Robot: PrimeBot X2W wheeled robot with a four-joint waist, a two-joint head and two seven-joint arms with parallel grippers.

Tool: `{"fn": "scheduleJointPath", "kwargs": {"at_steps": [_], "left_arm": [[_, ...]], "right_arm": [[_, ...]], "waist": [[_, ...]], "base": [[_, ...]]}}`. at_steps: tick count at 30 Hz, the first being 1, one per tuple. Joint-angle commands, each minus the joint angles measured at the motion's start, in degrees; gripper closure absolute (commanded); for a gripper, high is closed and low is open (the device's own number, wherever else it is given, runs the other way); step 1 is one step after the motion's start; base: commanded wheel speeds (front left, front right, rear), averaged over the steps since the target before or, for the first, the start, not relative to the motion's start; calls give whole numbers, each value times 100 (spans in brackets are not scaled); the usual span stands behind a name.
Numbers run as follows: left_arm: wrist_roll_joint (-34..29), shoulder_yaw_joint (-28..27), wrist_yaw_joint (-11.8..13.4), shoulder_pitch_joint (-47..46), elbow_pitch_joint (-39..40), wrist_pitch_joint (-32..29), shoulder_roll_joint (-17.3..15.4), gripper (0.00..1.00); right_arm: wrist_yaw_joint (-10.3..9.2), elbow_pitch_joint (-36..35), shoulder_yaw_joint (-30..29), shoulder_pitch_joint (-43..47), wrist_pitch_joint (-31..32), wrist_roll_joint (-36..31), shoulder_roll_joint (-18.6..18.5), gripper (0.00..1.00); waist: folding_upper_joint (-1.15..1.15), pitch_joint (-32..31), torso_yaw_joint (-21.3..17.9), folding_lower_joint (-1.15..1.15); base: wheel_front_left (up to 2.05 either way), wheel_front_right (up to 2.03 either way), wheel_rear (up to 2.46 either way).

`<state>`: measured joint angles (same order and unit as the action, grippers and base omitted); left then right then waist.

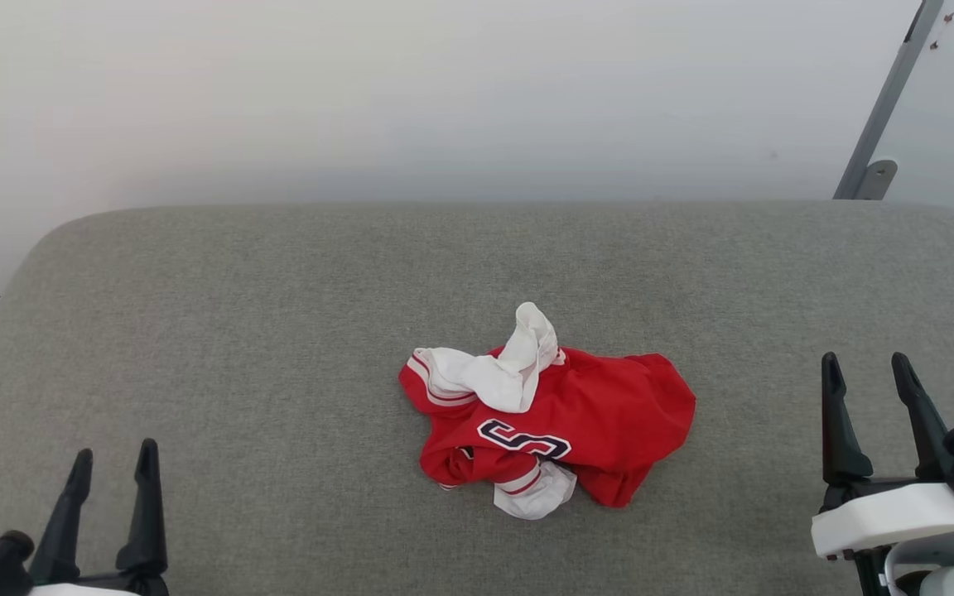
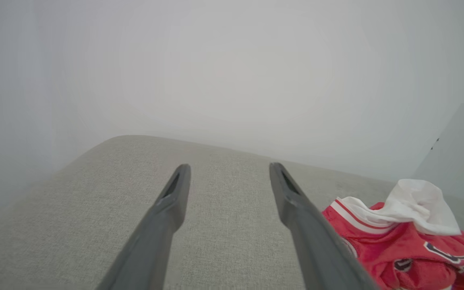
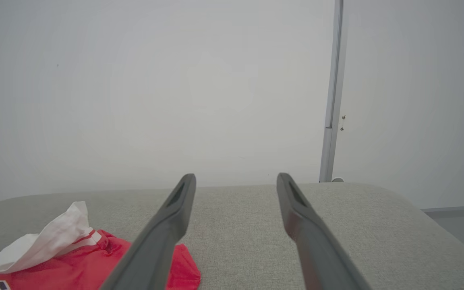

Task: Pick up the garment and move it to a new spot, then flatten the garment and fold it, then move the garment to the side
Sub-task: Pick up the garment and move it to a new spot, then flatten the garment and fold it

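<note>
The jersey (image 1: 560,422) lies in a crumpled heap near the middle of the grey cushion (image 1: 237,314), at about 3 o'clock from the left gripper (image 1: 115,449) and 9 o'clock from the right gripper (image 1: 864,360). Both grippers stand wide open and hold nothing. The jersey looks light, soft and limp, so I think it will sag when lifted; the white fold (image 1: 518,364) standing up at its 12 o'clock side seems the easiest place to pinch.

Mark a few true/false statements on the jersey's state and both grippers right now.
1. The garment lies crumpled on the grey padded surface. True.
2. The left gripper is shut on the garment. False: it is open and well apart from it.
3. The right gripper is open and holds nothing. True.
4. The garment is folded flat. False: it is bunched up, with its white lining turned out on top.
</note>
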<state>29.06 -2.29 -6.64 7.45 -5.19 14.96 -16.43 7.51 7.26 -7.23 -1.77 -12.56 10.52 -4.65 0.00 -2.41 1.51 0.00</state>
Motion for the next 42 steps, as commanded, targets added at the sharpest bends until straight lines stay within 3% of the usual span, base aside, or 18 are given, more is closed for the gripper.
{"fn": "scheduleJointPath", "kwargs": {"at_steps": [1,14,33,42], "left_arm": [[-67,-30,-44,68,-9,30,55,0],[-246,154,-86,76,-26,31,289,0],[-146,243,-88,57,15,30,212,0],[-40,233,-88,39,42,30,231,0]], "right_arm": [[-4,-10,15,45,-16,-15,15,0],[-4,-60,58,128,44,-48,41,0],[-3,-100,241,181,180,-50,57,0],[-3,-46,821,16,538,164,-71,0]], "waist": [[0,-2,14,0],[0,8,111,0],[0,19,164,0],[0,33,265,0]], "base": [[0,0,0],[0,0,0],[0,0,0],[0,0,0]]}}
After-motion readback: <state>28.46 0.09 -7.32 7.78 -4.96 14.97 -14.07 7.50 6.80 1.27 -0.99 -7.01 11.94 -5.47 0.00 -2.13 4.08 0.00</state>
